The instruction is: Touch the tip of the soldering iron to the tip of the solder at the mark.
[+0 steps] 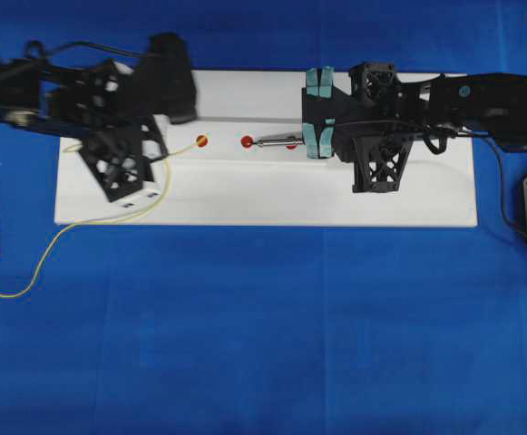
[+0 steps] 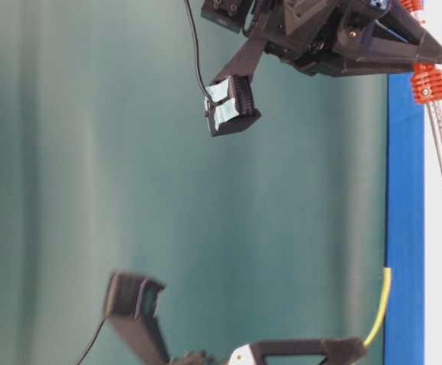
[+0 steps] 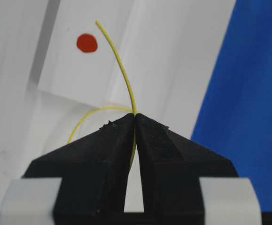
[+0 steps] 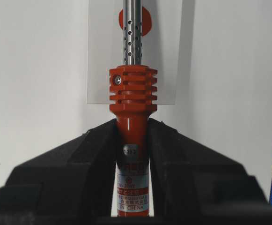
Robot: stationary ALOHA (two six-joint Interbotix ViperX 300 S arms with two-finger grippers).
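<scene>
Yellow solder [image 1: 183, 149], pinched in left gripper [image 3: 135, 117], tips just left of iron-clamping right gripper's [image 4: 132, 123] soldering iron [image 1: 277, 141] point; not collinear.

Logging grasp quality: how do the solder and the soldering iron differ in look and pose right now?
The solder is thin, yellow, curved wire; the soldering iron is rigid, with an orange handle and perforated metal shaft. The solder trails off the white board; the iron lies over it. Each is clamped in a shut gripper.

Left claw [image 3: 135, 123] pinched closed at one end of the white rectangular board [image 1: 263, 204]; right claw [image 4: 132, 129] clamped closed over its opposite half.
</scene>
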